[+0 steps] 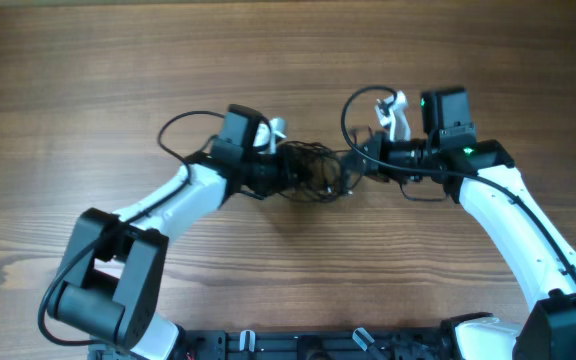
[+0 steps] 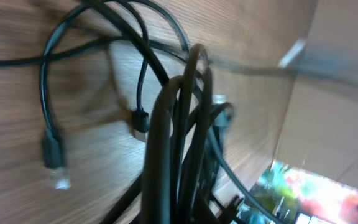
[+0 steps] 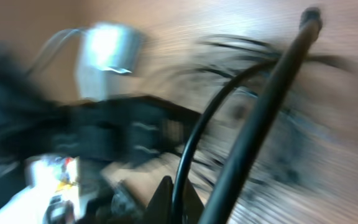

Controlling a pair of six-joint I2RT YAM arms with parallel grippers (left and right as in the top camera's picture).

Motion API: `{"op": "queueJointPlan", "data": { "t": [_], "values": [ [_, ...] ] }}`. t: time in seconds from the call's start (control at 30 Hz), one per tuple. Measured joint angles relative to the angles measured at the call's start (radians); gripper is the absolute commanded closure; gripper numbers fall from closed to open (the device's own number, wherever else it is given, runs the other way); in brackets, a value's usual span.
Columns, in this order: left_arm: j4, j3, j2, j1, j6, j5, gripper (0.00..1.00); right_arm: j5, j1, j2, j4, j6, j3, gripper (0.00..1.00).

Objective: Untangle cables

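Observation:
The cables (image 1: 315, 170) lie in a dark tangled bunch at the table's middle, between my two grippers. My left gripper (image 1: 288, 172) reaches into the bunch's left side. In the left wrist view a thick sheaf of cables (image 2: 178, 130) rises in front of its jaws and hides them; the jaws are shut, on a thin cable at most. Two loose plugs (image 2: 53, 152) (image 2: 140, 119) lie on the wood beyond. My right gripper (image 1: 356, 163) is at the bunch's right side, shut on one thin cable (image 3: 199, 134) that runs up between its dark fingertips (image 3: 162, 198).
The wooden table (image 1: 88, 60) stretches all round. Thicker black loops wired to the arms arch beside each wrist (image 1: 180, 128) (image 1: 352, 108). The left arm (image 3: 110, 134) shows blurred in the right wrist view, close to my right gripper.

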Motion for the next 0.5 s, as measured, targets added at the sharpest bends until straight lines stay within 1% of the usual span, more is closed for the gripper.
{"op": "queueJointPlan", "data": {
  "t": [0.07, 0.1, 0.13, 0.17, 0.2, 0.23, 0.3, 0.37, 0.43, 0.5],
  "values": [
    [-0.023, 0.0, -0.007, 0.055, 0.0, 0.007, 0.96, 0.16, 0.0, 0.0, -0.097, 0.046, -0.002, 0.86],
    [-0.023, 0.0, -0.014, 0.084, 0.0, 0.022, 0.96, 0.251, 0.0, 0.0, -0.154, 0.063, -0.002, 0.78],
    [-0.02, 0.0, -0.021, 0.106, 0.0, 0.038, 0.96, 0.334, 0.0, 0.0, -0.199, 0.077, -0.002, 0.73],
    [-0.012, 0.0, -0.032, 0.133, 0.0, 0.062, 0.96, 0.392, 0.0, 0.0, -0.227, 0.086, -0.003, 0.62],
    [-0.005, 0.0, -0.037, 0.147, 0.0, 0.077, 0.96, 0.497, 0.0, 0.0, -0.264, 0.104, -0.003, 0.55],
    [0.031, 0.0, -0.055, 0.195, 0.0, 0.145, 0.96, 0.552, 0.0, 0.0, -0.28, 0.106, -0.003, 0.53],
    [0.073, -0.001, -0.061, 0.223, 0.0, 0.213, 0.96, 0.623, 0.0, 0.0, -0.293, 0.111, -0.003, 0.48],
    [0.103, -0.001, -0.063, 0.237, 0.0, 0.278, 0.96, 0.672, -0.001, 0.0, -0.294, 0.112, -0.003, 0.39],
    [0.111, -0.001, -0.063, 0.238, 0.0, 0.334, 0.96, 0.692, 0.0, 0.0, -0.29, 0.111, -0.003, 0.36],
    [0.109, -0.001, -0.063, 0.237, 0.005, 0.376, 0.96, 0.689, -0.001, 0.0, -0.256, 0.088, -0.002, 0.36]
  ]
}}
